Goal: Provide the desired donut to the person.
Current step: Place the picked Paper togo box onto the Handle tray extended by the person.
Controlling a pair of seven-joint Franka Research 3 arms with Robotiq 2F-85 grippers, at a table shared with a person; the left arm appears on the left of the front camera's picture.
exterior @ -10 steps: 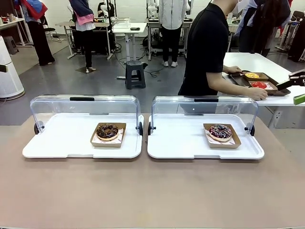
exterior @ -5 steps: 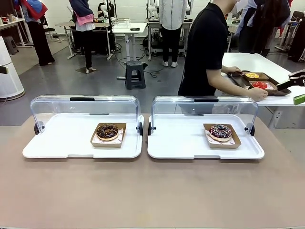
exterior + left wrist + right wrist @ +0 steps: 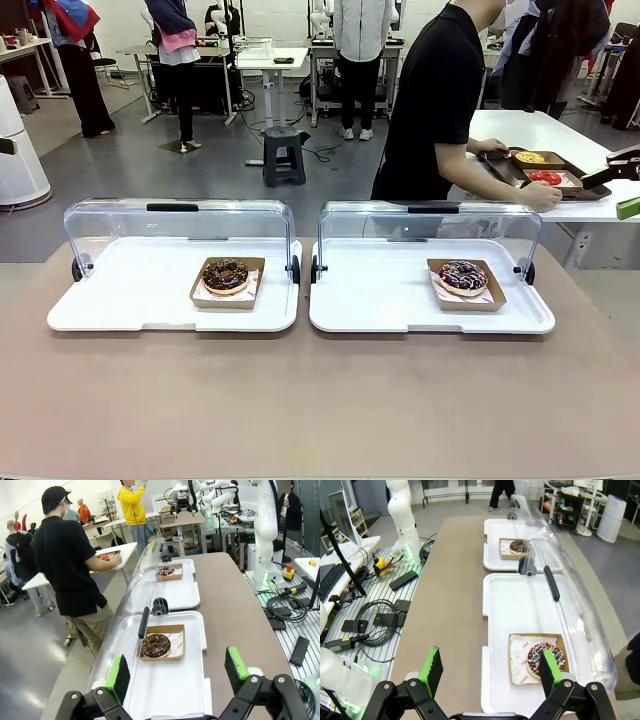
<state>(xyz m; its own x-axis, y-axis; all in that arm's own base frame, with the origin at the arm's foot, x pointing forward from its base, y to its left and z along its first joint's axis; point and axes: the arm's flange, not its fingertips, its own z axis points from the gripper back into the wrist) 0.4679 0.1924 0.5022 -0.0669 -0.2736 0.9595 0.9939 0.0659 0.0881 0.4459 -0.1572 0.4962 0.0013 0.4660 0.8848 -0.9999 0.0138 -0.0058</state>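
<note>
little moves since earlier but the person in black (image 3: 435,100) leaning slightly further forward; both soft, crushable donuts, chocolate (image 3: 225,275) and sprinkled (image 3: 463,275), rest on stiffer cardboard trays worth gripping, left gripper (image 3: 177,675) and right gripper (image 3: 490,670) wide open, empty.

Black left gripper (image 3: 177,672) and right gripper (image 3: 490,672) carry green pads.
</note>
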